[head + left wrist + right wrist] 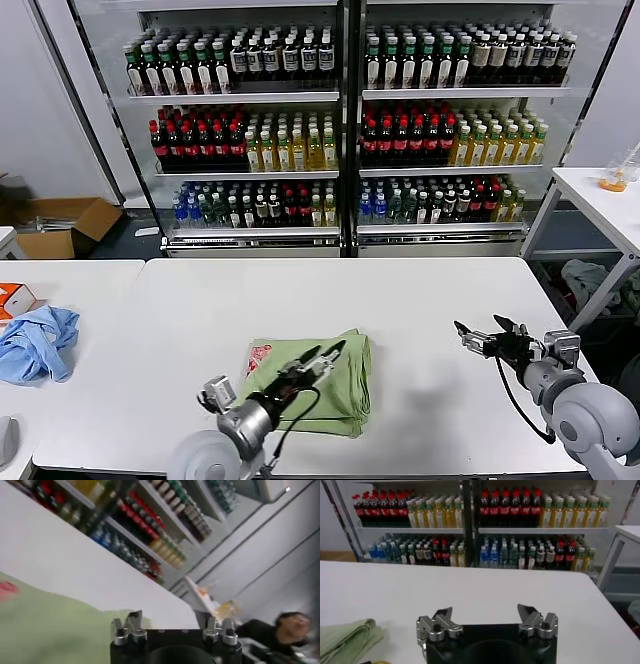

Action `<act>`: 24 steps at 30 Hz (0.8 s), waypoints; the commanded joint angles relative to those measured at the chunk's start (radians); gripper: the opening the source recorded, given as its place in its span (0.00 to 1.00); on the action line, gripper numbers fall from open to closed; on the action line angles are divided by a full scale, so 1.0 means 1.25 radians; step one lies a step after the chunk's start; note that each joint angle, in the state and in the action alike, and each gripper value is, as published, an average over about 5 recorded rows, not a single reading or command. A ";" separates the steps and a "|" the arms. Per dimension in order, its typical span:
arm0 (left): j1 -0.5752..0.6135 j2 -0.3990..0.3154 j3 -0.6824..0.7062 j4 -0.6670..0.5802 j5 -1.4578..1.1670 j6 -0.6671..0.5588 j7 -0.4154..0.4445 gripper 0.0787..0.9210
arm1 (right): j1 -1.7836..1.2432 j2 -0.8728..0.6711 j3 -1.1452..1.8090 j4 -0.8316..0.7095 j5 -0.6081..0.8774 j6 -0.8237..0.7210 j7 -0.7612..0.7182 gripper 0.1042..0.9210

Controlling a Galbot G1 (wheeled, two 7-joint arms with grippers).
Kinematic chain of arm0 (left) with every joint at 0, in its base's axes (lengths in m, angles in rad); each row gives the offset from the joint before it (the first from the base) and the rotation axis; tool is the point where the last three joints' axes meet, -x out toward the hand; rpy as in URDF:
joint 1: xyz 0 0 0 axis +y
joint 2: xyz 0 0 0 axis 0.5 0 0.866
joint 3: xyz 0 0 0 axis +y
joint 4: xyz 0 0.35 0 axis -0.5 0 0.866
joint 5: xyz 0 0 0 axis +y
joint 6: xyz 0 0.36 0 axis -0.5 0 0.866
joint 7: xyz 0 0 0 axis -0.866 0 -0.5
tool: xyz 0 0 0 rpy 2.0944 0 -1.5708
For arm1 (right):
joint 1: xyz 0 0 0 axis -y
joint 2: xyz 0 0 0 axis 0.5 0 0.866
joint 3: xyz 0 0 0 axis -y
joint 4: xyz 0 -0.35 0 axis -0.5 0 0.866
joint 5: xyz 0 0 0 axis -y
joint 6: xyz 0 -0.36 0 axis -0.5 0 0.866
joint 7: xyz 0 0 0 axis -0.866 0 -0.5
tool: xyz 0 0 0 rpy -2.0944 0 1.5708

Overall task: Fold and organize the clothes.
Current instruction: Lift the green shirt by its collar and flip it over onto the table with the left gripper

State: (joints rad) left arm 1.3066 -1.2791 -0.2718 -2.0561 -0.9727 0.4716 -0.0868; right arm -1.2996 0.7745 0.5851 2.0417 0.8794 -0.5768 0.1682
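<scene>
1. Both sets of jaws are spread apart with nothing between them. You can see that in each wrist view, and the head view backs it up.
2. Biggest thing around is the white table (420, 300). Behind it is a long drinks cooler (345, 120) with rows of bottles on every shelf.
3. On the table sits the light green shirt (345, 385), folded up into a chunky rectangle near the front edge, a bit left of centre. A bit of its pink-red and white print shows at its left corner.
4. The left gripper (322, 360) hangs right over the shirt's top side, pointing toward the shelves. Can't tell if it's actually touching the cloth. In the left wrist view the green fabric fills the space next to it.
5. The right gripper (490, 338) is over bare tabletop, well apart from the shirt on its right side.
6. Over on the neighbouring table to the left there's a crumpled light blue garment (38, 343), with a small orange box (12, 298) just beside it.
</scene>
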 commanded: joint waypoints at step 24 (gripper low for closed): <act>0.041 0.062 -0.106 0.087 0.135 0.086 -0.019 0.88 | -0.006 -0.019 0.028 -0.004 0.005 0.000 0.004 0.88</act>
State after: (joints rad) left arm 1.3606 -1.1925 -0.4073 -1.9739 -0.7388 0.5470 -0.1173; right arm -1.3223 0.7607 0.6214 2.0420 0.8818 -0.5773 0.1732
